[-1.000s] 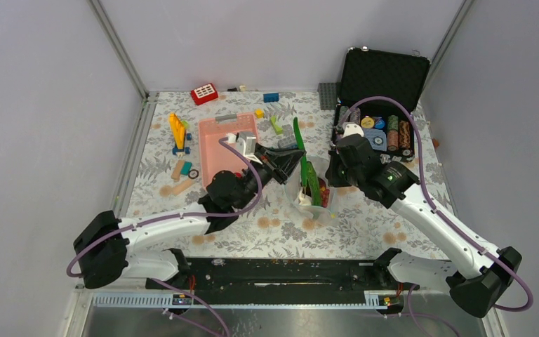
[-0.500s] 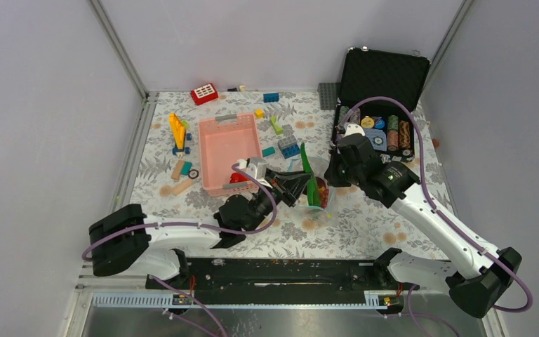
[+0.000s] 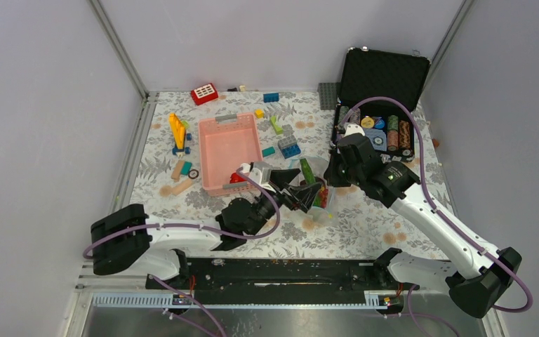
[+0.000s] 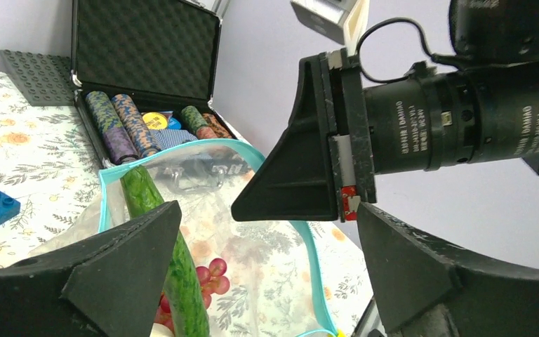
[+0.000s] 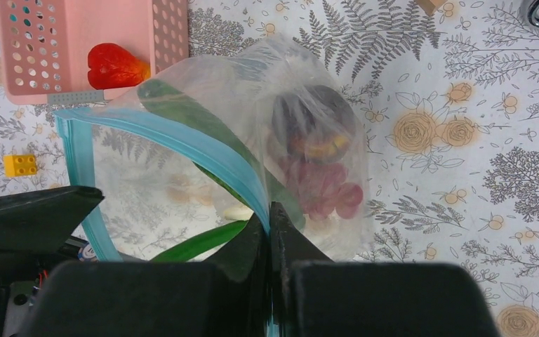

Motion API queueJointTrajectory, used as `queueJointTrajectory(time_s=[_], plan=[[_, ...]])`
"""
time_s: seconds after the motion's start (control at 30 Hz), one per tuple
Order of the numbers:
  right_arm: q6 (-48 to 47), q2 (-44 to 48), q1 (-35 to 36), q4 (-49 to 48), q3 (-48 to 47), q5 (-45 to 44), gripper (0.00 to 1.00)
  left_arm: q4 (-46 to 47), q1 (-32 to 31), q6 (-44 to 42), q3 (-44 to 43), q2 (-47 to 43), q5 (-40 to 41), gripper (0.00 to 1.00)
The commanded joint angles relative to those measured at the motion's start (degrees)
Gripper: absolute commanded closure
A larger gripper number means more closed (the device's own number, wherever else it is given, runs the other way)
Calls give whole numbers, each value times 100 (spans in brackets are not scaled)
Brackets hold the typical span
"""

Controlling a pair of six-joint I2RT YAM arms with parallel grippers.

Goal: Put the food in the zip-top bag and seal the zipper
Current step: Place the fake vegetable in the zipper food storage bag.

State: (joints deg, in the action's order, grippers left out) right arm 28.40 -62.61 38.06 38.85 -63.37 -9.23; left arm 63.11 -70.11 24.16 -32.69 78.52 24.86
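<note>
Jaws of the right gripper [image 5: 270,214] are pinched tight on the thin light-blue zipper strip [image 5: 210,156], seemingly to hold the clear flimsy plastic bag's [image 5: 288,77] mouth up. Facing it, the left gripper [image 3: 300,191] is spread wide, gripping nothing, beside the long green pod [image 4: 182,274] and dark red grape bunch [image 5: 326,186] inside.

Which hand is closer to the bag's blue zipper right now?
Right. The right hand is pinched on the zipper; the left hand hangs open over the mouth of the bag.

A lab test cell: plain grey walls [image 3: 42,105] on aluminium framing [image 3: 116,45] enclose a floral-clothed table [image 3: 351,228].
</note>
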Motion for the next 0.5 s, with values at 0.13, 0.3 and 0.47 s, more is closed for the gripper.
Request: queueJointTrajectory(time_s=[0.13, 0.3, 0.47], plan=[[91, 104, -71, -139, -2, 124, 100, -2268, -21, -117, -739, -1242, 63, 1], [78, 115, -81, -149, 20, 128, 100, -4777, 32, 1, -1788, -1677, 1166, 1], [53, 126, -89, -162, 27, 150, 100, -7072, 1183, 838, -2620, -1740, 320, 1]])
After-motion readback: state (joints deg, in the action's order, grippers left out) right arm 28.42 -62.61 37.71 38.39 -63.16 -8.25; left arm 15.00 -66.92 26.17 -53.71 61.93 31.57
